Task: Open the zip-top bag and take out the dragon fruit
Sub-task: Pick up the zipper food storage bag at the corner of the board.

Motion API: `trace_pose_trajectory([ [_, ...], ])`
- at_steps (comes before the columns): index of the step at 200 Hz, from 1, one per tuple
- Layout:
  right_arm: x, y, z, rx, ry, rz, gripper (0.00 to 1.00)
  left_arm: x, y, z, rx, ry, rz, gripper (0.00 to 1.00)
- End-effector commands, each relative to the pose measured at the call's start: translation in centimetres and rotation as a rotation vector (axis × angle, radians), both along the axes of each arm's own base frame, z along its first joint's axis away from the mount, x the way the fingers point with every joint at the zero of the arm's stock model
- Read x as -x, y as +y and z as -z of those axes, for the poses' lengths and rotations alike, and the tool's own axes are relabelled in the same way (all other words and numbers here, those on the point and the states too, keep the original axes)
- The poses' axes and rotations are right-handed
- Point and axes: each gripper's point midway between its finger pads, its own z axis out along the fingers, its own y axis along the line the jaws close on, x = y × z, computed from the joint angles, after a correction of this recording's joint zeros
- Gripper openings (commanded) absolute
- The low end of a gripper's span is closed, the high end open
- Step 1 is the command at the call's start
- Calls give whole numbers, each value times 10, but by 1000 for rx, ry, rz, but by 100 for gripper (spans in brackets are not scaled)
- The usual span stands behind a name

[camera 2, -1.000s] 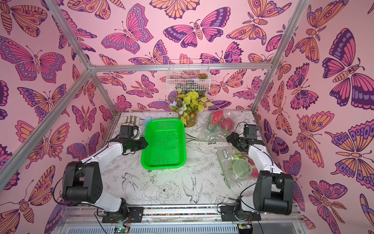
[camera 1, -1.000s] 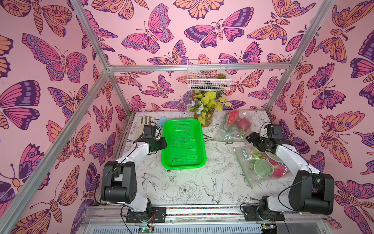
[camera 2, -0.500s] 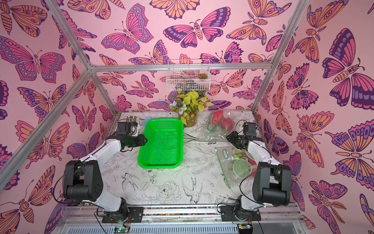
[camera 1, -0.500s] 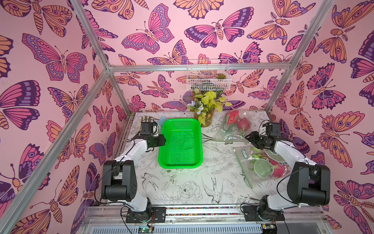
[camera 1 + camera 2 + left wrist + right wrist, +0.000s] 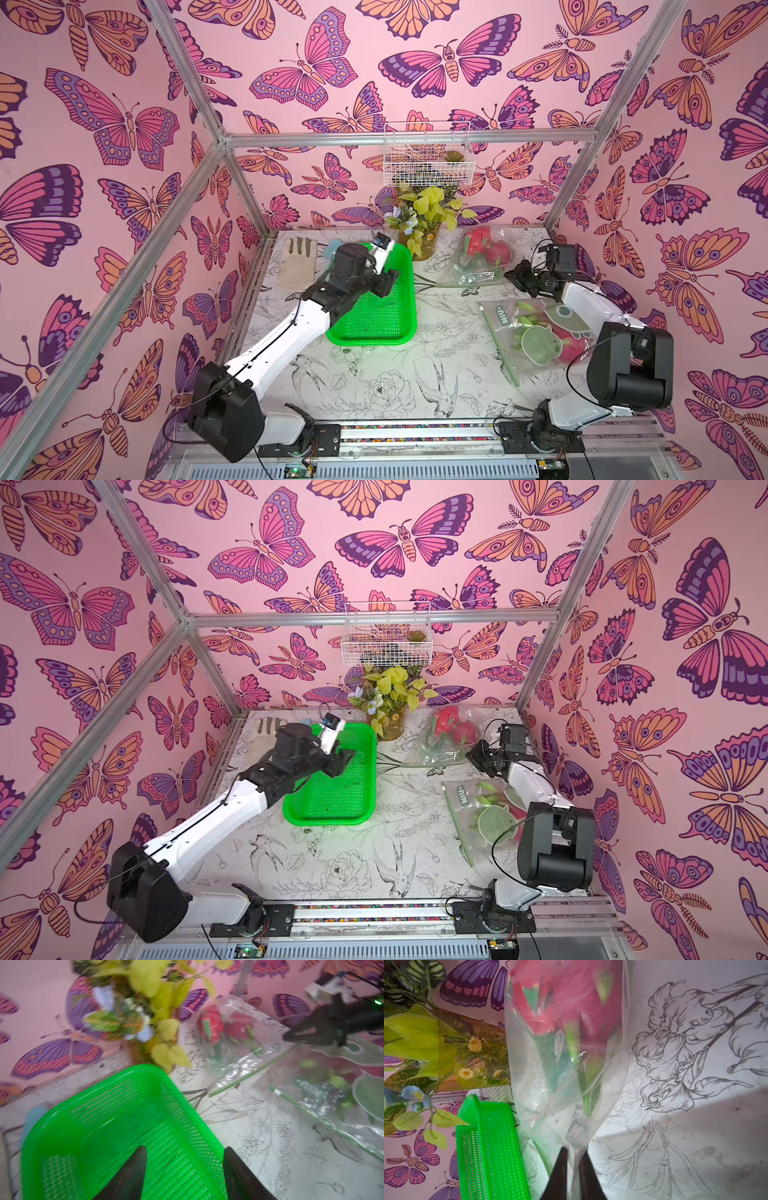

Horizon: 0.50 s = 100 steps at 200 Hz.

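Two dragon fruit (image 5: 477, 244), one red and one pinker, lie side by side in a clear bag (image 5: 473, 272) at the back right of the table (image 5: 374, 390), just right of the plant (image 5: 424, 212); both top views show them there, and up close from the right wrist they fill the far end of the bag, green scales pressed to the film. The right gripper (image 5: 510, 277) is clenched on the bag's near edge, by its green zip strip (image 5: 249, 1072): the fingers (image 5: 560, 1167) stand almost together with plastic pinched between them. Whether the zip is open, I cannot tell. A third fruit (image 5: 575, 347), pink, sits in a printed bag (image 5: 536, 332) with green frog faces, nearer the front and partly hidden by the right arm. Left of centre the left gripper (image 5: 388, 280) hangs over the green tray (image 5: 370, 338), jaws apart and holding nothing; its wrist view is blurred but shows both fingers (image 5: 133, 1167) spread above the mesh floor. A glove (image 5: 297, 257) lies flat at the back left, beside the tray
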Motion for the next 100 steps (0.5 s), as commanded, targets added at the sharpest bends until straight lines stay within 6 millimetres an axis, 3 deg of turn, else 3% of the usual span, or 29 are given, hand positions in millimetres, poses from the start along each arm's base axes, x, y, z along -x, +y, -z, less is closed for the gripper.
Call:
trace_pose_trajectory([
  [1, -5, 7, -38, -66, -78, -13, 0, -3, -65, 8, -93, -172, 187, 60],
  [23, -3, 12, -57, -96, -95, -29, 0, -9, -116, 24, -150, -223, 286, 60],
  [50, 2, 18, -83, -120, -119, -55, 0, -17, -162, 20, -158, -287, 373, 66],
  [100, 14, 30, -118, -179, -170, -91, 0, -38, -206, 17, -167, -331, 476, 62],
])
